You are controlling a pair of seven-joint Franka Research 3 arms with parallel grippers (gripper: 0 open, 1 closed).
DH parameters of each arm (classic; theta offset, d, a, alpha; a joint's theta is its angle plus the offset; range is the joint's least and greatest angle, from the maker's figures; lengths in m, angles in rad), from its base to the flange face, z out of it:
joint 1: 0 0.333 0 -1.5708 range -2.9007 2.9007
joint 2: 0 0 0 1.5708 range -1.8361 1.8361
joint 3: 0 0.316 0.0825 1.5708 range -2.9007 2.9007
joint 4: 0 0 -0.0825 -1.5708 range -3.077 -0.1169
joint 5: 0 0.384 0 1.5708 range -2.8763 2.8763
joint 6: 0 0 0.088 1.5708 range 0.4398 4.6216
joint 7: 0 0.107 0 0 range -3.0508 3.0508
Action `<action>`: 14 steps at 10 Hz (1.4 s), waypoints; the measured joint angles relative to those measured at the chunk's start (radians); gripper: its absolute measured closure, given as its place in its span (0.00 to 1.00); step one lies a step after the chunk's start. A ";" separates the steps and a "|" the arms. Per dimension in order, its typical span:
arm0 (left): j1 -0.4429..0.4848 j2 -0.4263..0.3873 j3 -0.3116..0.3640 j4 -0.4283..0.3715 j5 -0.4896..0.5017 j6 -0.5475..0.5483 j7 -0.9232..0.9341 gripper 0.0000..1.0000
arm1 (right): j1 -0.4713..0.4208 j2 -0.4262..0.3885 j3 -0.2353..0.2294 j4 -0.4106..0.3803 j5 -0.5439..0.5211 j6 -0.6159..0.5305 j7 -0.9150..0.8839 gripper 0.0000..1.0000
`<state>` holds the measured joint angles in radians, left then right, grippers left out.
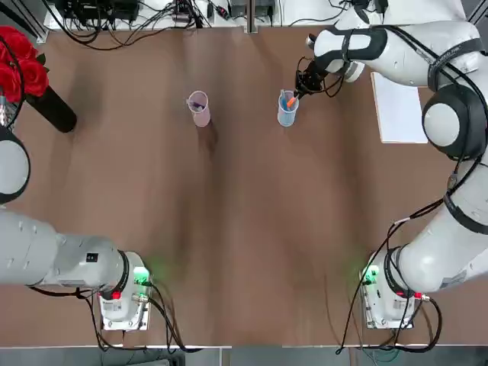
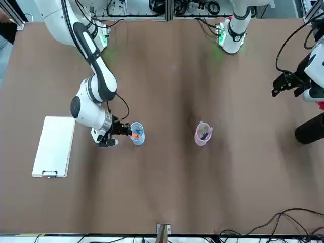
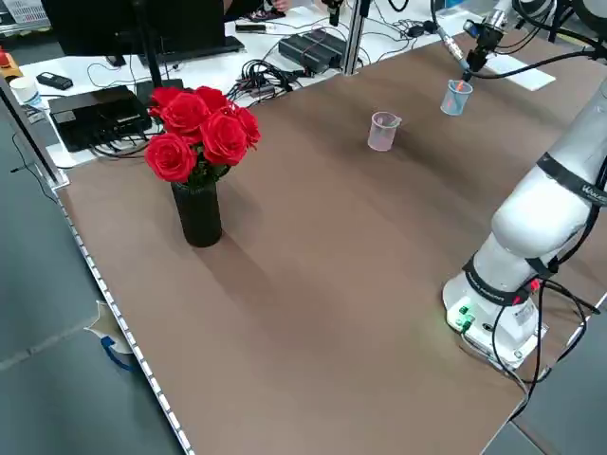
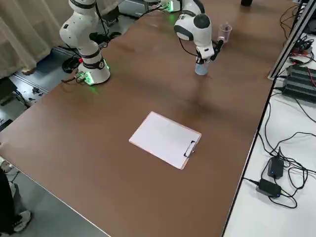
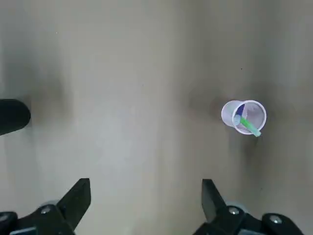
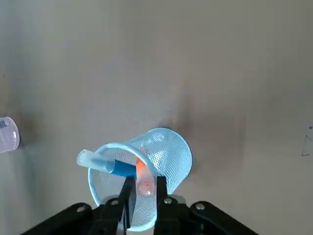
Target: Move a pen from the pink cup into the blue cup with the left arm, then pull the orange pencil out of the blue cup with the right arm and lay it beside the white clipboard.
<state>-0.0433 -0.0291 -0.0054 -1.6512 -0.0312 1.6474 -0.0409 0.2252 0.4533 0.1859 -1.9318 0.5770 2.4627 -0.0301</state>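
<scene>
The orange pencil (image 6: 143,177) stands in the blue cup (image 6: 161,161) beside a blue pen (image 6: 105,164), clenched by the right gripper (image 6: 143,188); lifting out and laying by the white clipboard (image 1: 400,107) remain. Far left, the left gripper (image 5: 145,196) hangs released.

Glossy white arm shells with black joint bands, black cables, black-fingered hands, green base lights.

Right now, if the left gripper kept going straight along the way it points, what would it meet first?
The bare table, most likely. The left gripper, open, points straight down at empty tabletop; the pink cup stands off to one side, outside that line.
</scene>
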 joint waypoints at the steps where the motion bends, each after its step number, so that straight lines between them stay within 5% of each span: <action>1: 0.000 0.000 0.000 0.000 0.000 0.000 0.000 0.00 | 0.000 0.000 0.000 0.001 0.002 0.000 0.000 0.81; 8: 0.000 0.003 -0.001 0.000 0.000 0.000 0.005 0.00 | 0.000 -0.031 -0.001 0.035 0.007 -0.036 0.000 0.83; 12: 0.000 0.006 -0.003 -0.001 0.000 0.000 0.004 0.00 | -0.004 -0.091 -0.052 0.124 -0.010 -0.257 0.000 0.83; 14: -0.002 0.006 -0.004 -0.001 0.000 0.000 0.003 0.00 | -0.006 -0.112 -0.106 0.204 -0.114 -0.410 -0.001 0.83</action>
<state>-0.0454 -0.0228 -0.0096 -1.6524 -0.0311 1.6474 -0.0381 0.2190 0.3409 0.0801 -1.7274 0.4630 2.0525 -0.0316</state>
